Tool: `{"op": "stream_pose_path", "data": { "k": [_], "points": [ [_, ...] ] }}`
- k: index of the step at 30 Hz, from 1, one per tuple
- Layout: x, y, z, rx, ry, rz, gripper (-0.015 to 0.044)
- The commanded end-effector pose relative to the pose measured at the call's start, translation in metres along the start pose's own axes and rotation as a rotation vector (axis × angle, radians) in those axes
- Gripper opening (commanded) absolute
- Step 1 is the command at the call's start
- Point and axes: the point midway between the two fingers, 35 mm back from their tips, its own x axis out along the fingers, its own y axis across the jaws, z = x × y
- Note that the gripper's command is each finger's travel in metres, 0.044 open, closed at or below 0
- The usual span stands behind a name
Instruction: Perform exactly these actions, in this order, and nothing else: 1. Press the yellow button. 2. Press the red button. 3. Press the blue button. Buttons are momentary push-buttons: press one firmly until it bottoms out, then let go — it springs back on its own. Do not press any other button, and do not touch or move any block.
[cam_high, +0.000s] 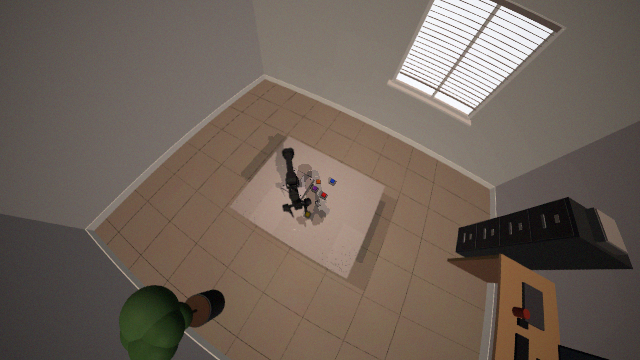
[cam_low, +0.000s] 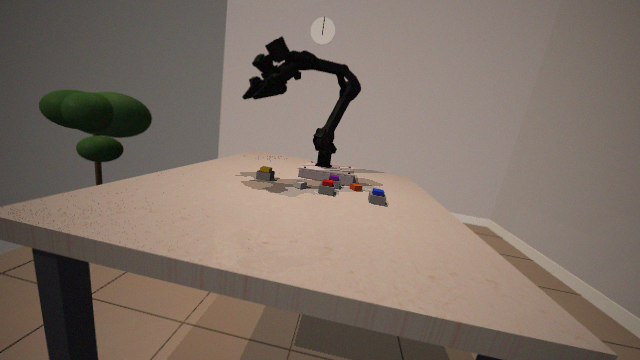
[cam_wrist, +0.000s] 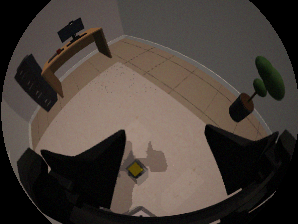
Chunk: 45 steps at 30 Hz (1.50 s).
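Observation:
The yellow button (cam_high: 308, 214) (cam_low: 266, 170) (cam_wrist: 135, 169) sits on a grey housing on the table, away from the other buttons. The red button (cam_high: 324, 195) (cam_low: 328, 183) stands near the middle of the group. The blue button (cam_high: 332, 181) (cam_low: 378, 192) stands at the group's far right in the exterior view. My gripper (cam_low: 249, 96) (cam_wrist: 167, 132) is open and empty, high above the table on the yellow button's side. In the wrist view the yellow button shows between and below the fingers. The red and blue buttons do not show there.
A purple button (cam_high: 315, 189) (cam_low: 334, 177) stands close beside the red one, toward the arm's base. An orange block (cam_high: 318, 181) (cam_low: 356, 186) lies between the red and blue buttons in the exterior view. A small light grey block (cam_low: 300, 185) lies between the yellow and red buttons.

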Motion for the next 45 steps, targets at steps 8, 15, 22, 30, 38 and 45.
{"op": "stream_pose_path", "data": {
  "k": [8,15,22,30,38,45],
  "points": [
    [0.060,0.076,-0.105,-0.692,0.796,0.296,0.0400],
    [0.060,0.077,-0.106,-0.704,0.807,0.302,0.0400],
    [0.077,0.077,-0.122,-0.704,0.807,0.302,0.0321],
    [0.101,0.076,-0.152,-0.704,0.808,0.302,0.0111],
    [0.101,0.076,-0.152,-0.704,0.808,0.302,0.0020],
    [0.102,0.076,-0.153,-0.704,0.808,0.302,0.0020]
  ]
}}
